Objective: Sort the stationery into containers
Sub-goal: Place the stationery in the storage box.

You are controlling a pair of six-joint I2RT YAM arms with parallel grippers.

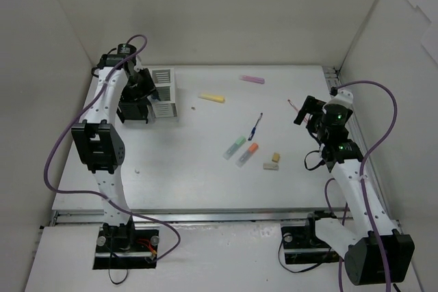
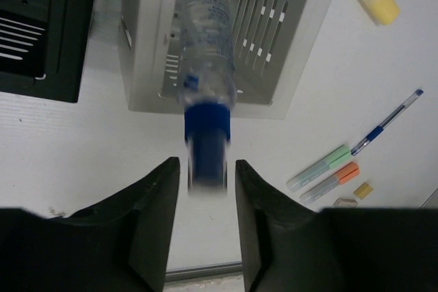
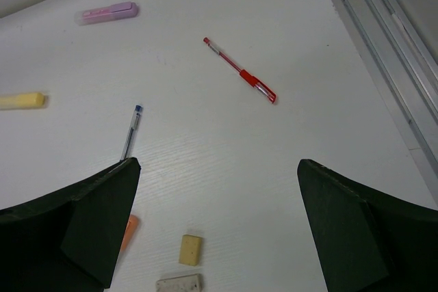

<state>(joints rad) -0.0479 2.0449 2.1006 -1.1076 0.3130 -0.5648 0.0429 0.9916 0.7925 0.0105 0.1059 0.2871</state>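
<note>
Left wrist view: the left tool (image 2: 205, 166), jaws narrowly parted, seems just clear of the blurred, clear-bodied blue-capped marker (image 2: 205, 66), whose tip is inside the white slatted plastic organizer (image 2: 147, 66). Tilted, the marker could catch the edge and topple onto the bench (image 2: 102, 145). The right tool (image 3: 215, 163) gapes wide, empty.

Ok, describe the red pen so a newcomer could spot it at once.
On the table, go to the right side, near the metal rail. Just beyond the open right gripper lies the red pen, alone and slanted. It is thin like the blue pen to its left, but the only red thing.
</note>
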